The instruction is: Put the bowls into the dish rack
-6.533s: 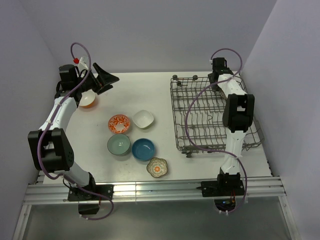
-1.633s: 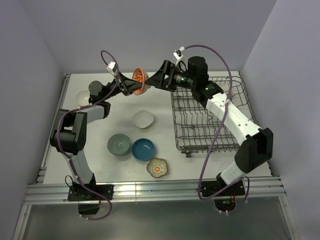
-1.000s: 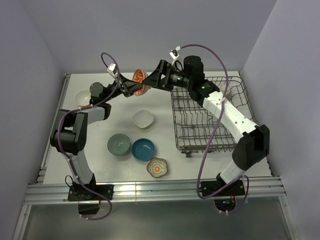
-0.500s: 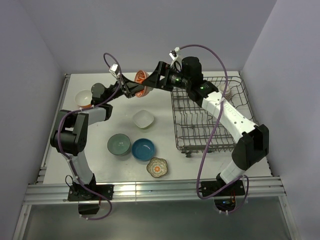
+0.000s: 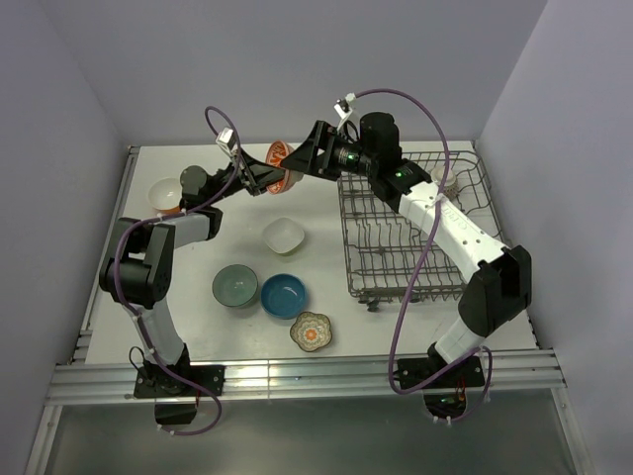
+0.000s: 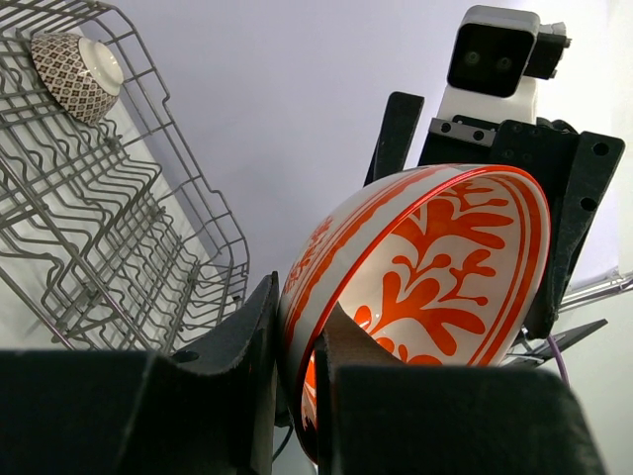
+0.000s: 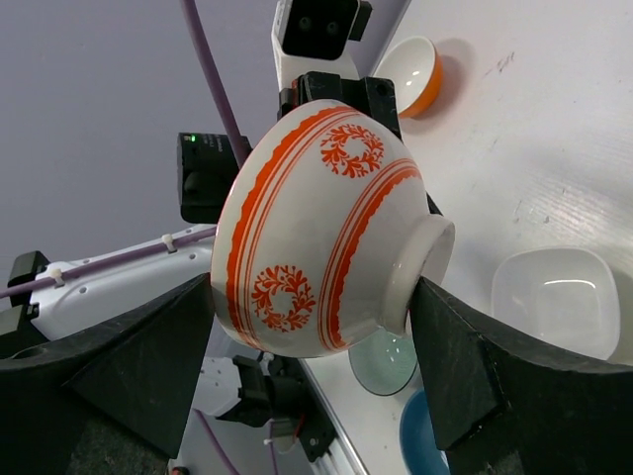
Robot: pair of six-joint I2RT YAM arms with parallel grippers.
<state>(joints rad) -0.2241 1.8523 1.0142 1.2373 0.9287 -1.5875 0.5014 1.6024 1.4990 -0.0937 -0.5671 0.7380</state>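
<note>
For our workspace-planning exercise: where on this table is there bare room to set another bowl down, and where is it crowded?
Free: the strip between the white squarish bowl and the dish rack; the table in front of the rack, right of the floral bowl. Crowded: the teal bowl, deep blue bowl and floral bowl sit close together.

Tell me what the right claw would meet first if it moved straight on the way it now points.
The orange-and-white patterned ceramic bowl, which sits between the fingers of the right claw and is held by the left claw; how much gap remains is unclear.
</note>
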